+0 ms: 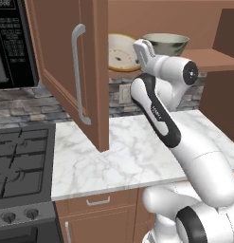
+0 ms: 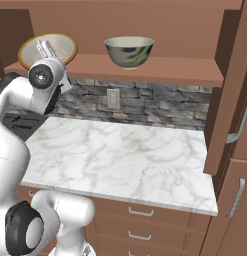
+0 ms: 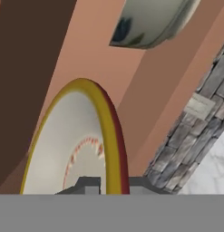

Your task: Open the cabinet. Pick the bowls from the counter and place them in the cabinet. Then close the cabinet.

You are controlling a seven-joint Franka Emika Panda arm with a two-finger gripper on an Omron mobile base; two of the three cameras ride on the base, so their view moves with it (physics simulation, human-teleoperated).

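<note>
Claw (image 3: 111, 186) pinched rim of cream bowl (image 3: 70, 145), held tilted on edge inside open cabinet (image 1: 66, 71), just above shelf (image 2: 160, 67). Grey-green bowl (image 2: 129, 51) sat on shelf beyond claw, apart. Risk: released while tilted, cream bowl could roll off shelf onto counter (image 2: 120, 155) below claw.

Cream bowl (image 3: 72, 149) rimmed tan (dotted ring inside), grey-green bowl (image 2: 129, 51), grey-veined white counter (image 2: 125, 160).

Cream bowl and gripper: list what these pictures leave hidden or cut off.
- Left base view: the open cabinet door hides the left part of the cream bowl.
- Right base view: the gripper covers part of the bowl.
- Hand view: the bottom edge cuts the fingertips; whether the bowl rests on the shelf is unclear.
</note>
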